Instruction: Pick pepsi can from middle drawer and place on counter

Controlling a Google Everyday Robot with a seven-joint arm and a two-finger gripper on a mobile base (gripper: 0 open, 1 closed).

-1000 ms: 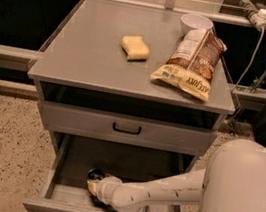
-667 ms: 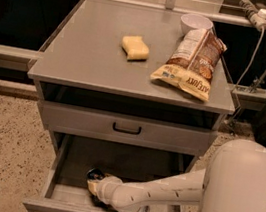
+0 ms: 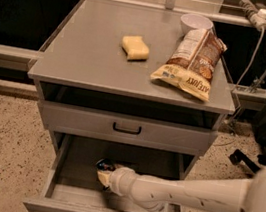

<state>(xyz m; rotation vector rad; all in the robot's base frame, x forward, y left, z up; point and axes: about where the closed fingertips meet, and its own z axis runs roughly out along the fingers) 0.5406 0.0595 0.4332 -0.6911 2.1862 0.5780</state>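
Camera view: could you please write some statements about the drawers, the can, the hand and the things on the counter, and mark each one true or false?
1. The pepsi can is inside the pulled-out middle drawer. True.
2. The hand hovers above the counter. False: it is down inside the middle drawer, right beside the can.
3. A snack bag lies on the counter. True.
4. The yellow block is in the drawer with the can. False: it sits on the counter, apart from the bag.
5. The drawer above is pulled out too. False: it is shut.
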